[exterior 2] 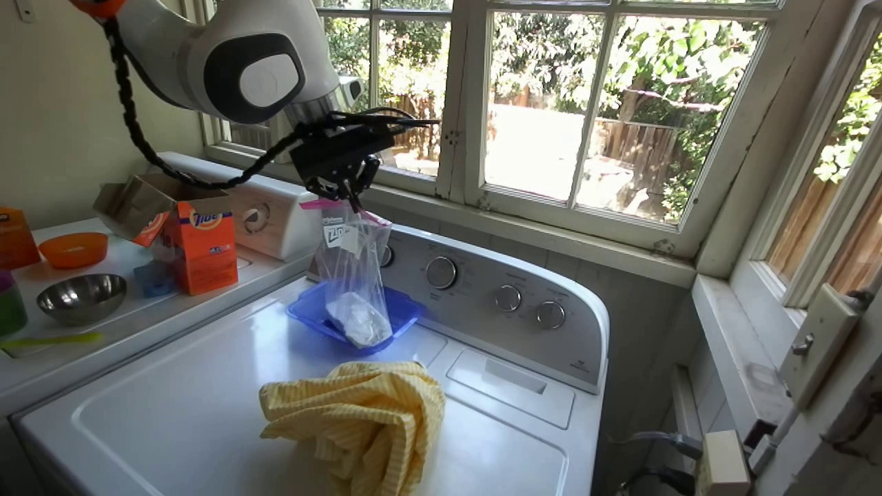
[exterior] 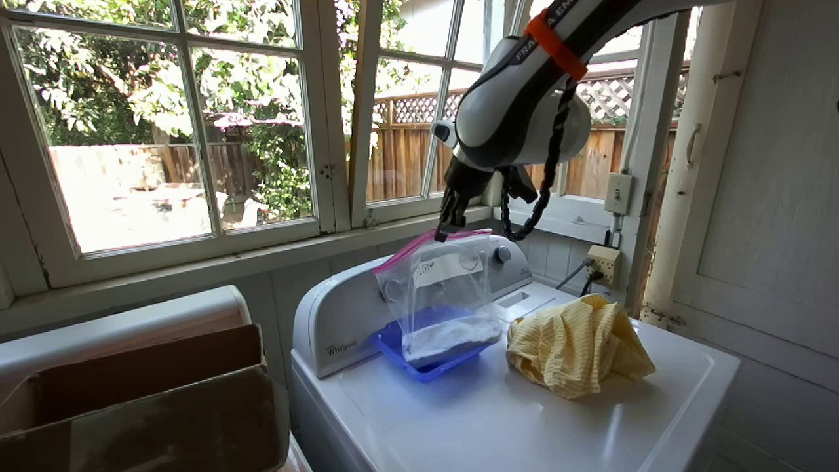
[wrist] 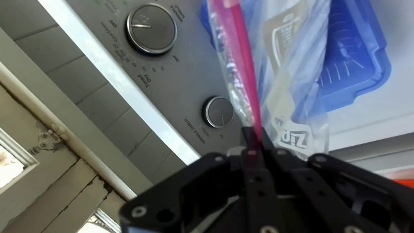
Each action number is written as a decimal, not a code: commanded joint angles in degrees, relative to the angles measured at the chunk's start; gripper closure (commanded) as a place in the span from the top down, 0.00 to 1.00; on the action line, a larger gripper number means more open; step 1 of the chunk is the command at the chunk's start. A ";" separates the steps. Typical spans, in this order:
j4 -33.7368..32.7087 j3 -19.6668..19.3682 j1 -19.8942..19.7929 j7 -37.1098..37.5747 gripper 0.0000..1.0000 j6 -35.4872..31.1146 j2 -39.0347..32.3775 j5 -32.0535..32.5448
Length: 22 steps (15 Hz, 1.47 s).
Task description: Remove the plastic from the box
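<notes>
A clear zip plastic bag with a pink top seam hangs from my gripper. White material fills its bottom. It also shows in an exterior view and in the wrist view. My gripper's fingers are shut on the pink seam; the gripper also shows in an exterior view. The bag's bottom is in or just over a shallow blue plastic box, also in an exterior view and the wrist view. I cannot tell whether bag and box touch.
A crumpled yellow cloth lies on the white dryer top near the blue box. The dryer's knob panel rises behind. An open cardboard box, an orange Tide box and a metal bowl stand on the neighbouring machine.
</notes>
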State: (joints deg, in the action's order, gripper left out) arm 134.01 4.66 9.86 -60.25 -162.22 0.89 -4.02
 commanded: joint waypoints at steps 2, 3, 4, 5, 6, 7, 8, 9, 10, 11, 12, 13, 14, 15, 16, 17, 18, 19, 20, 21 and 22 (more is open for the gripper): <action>-0.87 1.48 2.30 -15.54 0.01 -0.88 -0.59 -18.12; -1.16 1.69 2.51 -18.26 0.01 -0.54 -0.72 -21.19; -1.14 1.78 2.51 -20.30 0.01 -0.90 -0.85 -23.53; -0.92 1.61 2.37 -21.30 0.01 -1.22 -1.06 -24.43; -0.67 1.43 2.19 -22.68 0.01 -1.26 -1.19 -25.52; -0.26 1.17 1.94 -23.51 0.01 -1.15 -1.29 -26.15; 0.05 0.94 1.77 -24.17 0.01 -1.09 -1.41 -26.68; 0.50 0.67 1.48 -24.11 0.01 -1.16 -1.55 -26.53; 1.04 0.21 1.13 -22.76 0.21 -1.00 -1.63 -24.80; 1.38 -0.18 0.81 -21.25 0.28 -1.03 -1.74 -23.03; 1.50 -0.71 0.47 -18.70 0.35 -0.99 -1.78 -20.28; 1.32 -1.20 0.29 -16.08 0.41 -0.95 -1.41 -17.82; 0.91 -0.17 -1.35 -11.55 0.48 -0.53 -0.41 -13.50; 0.46 -0.51 -1.67 -6.15 0.57 -0.26 0.71 -8.74; 0.33 -1.12 -2.76 -2.16 0.64 0.41 1.63 -5.13; 0.05 -1.88 -3.98 1.92 0.72 1.48 3.28 -0.49; -0.09 -2.30 -5.06 6.30 0.79 4.20 5.04 4.13; -0.89 -2.39 -6.00 10.12 0.86 7.11 7.21 8.67; -2.27 3.97 -12.66 14.75 0.95 11.36 9.10 13.24; -3.32 5.39 -13.71 18.93 0.99 16.13 11.01 17.76; -3.98 6.77 -14.05 22.93 1.00 20.06 12.49 21.85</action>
State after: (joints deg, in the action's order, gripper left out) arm 131.22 5.56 0.36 -48.49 -153.33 7.43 7.16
